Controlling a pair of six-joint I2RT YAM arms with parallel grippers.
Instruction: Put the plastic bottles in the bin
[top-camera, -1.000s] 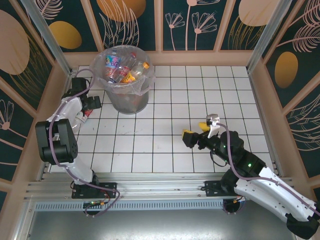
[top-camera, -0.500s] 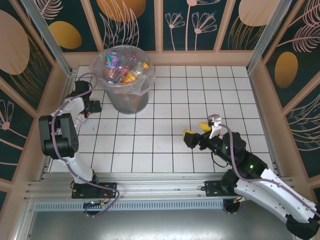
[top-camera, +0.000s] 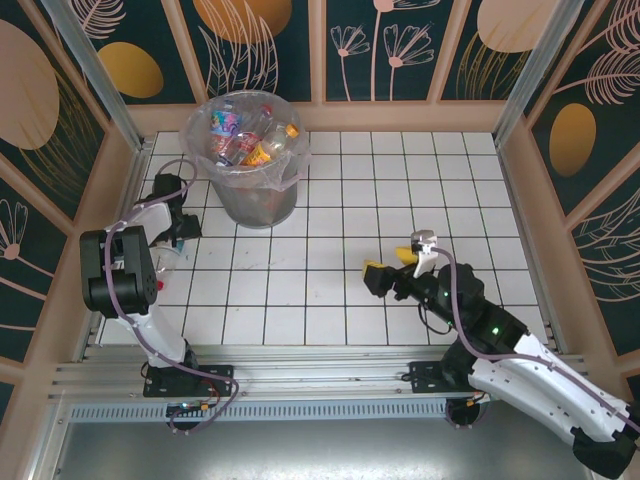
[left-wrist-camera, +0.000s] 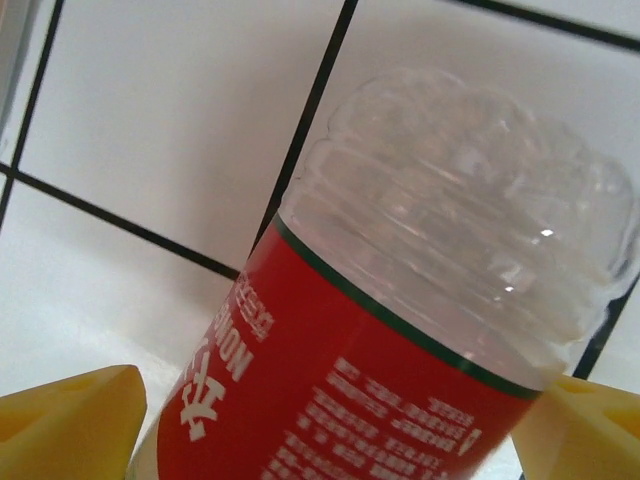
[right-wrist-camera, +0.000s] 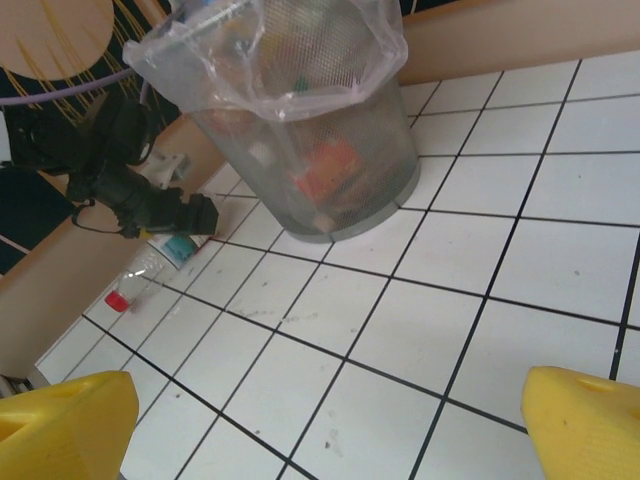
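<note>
A clear plastic bottle with a red label lies on its side on the white tiled table, at the far left, just left of and a little nearer than the grey bin, whose clear bag holds a heap of bottles. The left gripper sets its yellow fingers either side of the labelled body; whether they pinch it cannot be told. At the near right, the right gripper hovers over the tiles, fingers spread wide.
</note>
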